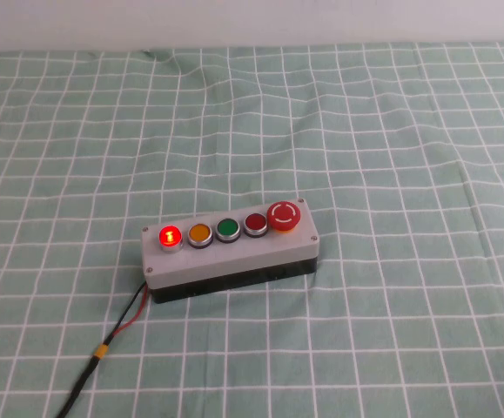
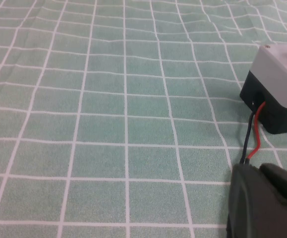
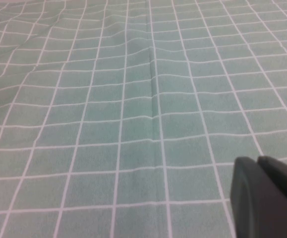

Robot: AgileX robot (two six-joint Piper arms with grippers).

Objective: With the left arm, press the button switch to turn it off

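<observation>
A grey button box point(image 1: 231, 251) with a black base lies on the checked cloth in the middle of the high view. Along its top, from left to right, stand a lit red button point(image 1: 171, 235), a yellow one point(image 1: 199, 233), a green one point(image 1: 227, 229), a dark red one point(image 1: 255, 225) and a red mushroom stop button point(image 1: 285, 215). My left gripper point(image 2: 257, 169) is shut and empty, above the cloth at the front left corner, well away from the box. My right gripper point(image 3: 257, 161) is shut and empty over bare cloth.
A red and black cable point(image 1: 104, 348) runs from the box's left end toward the front left corner. The green checked cloth point(image 1: 391, 131) covers the whole table, with a few creases at the back.
</observation>
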